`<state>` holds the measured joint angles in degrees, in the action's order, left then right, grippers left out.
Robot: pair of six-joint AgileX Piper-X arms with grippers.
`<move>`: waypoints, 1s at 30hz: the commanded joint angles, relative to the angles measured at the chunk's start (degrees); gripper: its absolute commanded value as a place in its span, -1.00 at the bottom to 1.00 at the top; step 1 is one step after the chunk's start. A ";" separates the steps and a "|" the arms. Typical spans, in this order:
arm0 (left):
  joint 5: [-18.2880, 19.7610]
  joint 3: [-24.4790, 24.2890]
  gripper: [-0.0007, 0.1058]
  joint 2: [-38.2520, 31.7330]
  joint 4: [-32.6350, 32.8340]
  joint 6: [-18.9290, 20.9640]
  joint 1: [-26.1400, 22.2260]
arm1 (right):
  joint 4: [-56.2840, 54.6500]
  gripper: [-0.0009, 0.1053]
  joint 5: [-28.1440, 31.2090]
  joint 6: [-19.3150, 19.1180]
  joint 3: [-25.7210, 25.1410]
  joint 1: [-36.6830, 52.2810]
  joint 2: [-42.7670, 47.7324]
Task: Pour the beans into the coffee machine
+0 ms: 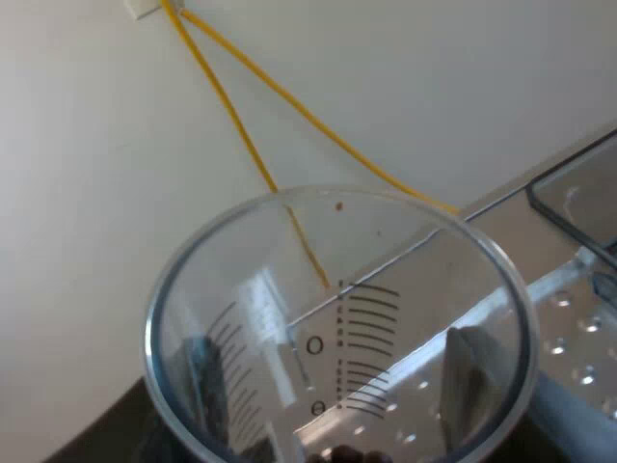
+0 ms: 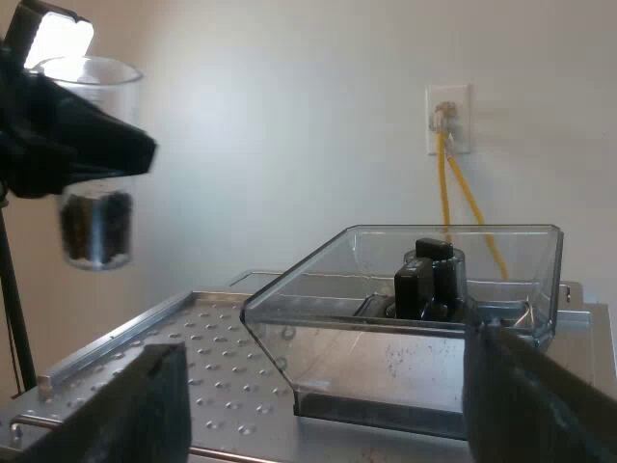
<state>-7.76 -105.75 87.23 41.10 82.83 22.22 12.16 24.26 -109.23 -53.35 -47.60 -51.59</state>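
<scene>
Your left gripper (image 2: 77,149) has its jaws clamped on the measuring glass (image 2: 94,207), upright, beans (image 2: 94,230) inside, well apart from the bean hopper (image 2: 415,289). Nothing is poured yet. The right gripper (image 2: 337,415) has its jaws wide and empty.

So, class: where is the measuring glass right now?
In the right wrist view, the measuring glass, with beans in its bottom, is held upright in the left tool, raised near the machine's perforated top, short of the bean hopper.

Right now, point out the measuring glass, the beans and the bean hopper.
measuring glass (image 1: 357,323), left wrist view, printed scale on its wall.
beans (image 2: 94,230), right wrist view, middle of the dark heap.
bean hopper (image 2: 386,357), right wrist view, clear front wall.
</scene>
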 commanded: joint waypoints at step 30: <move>-13.46 -11.18 -0.52 9.67 -2.38 -17.73 6.08 | 0.93 0.18 1.28 -0.77 -0.15 0.00 0.40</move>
<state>-20.15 -116.26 97.24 40.08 65.09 28.13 12.16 25.12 -109.32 -53.35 -47.60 -51.59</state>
